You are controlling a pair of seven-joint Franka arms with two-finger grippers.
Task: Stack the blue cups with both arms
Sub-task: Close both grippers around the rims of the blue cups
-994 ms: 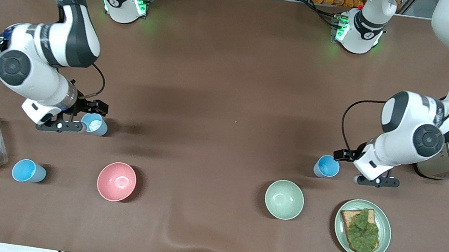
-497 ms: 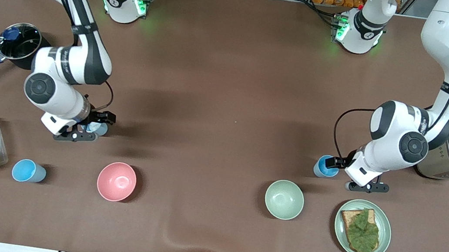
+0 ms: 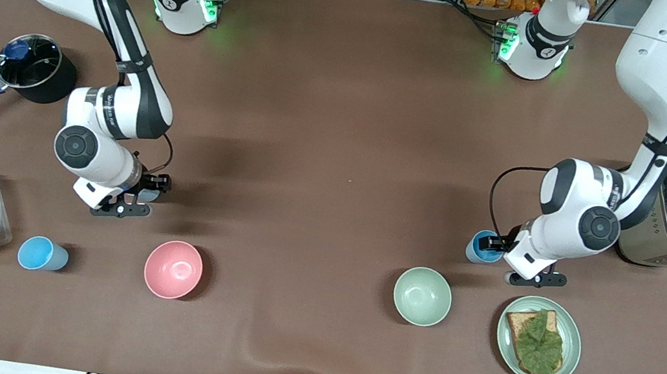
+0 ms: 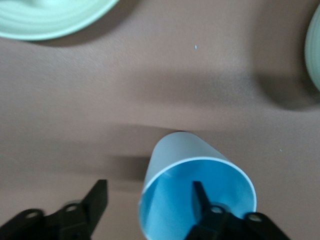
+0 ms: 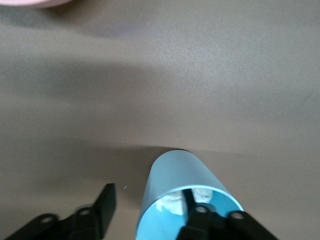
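Cups and tools at one instant. My left tool [image 4: 150, 200] is down at a blue cup [image 3: 483, 246] that stands on the tabletop [image 3: 339, 148], farther from the front camera than the green bowl [image 3: 422, 296]; the tool is open, one finger [image 4: 200, 200] inside the cup's mouth and the other outside its wall, not yet closed on it. My right tool [image 5: 150, 205] is open in the same way at a second cup [image 5: 182, 197], farther from the front camera than the pink bowl [image 3: 173, 269], one finger [image 5: 197, 210] inside the rim and one outside. A third cup [image 3: 40, 253] stands upright, untouched, beside the pink bowl, toward the right arm's end of the tabletop.
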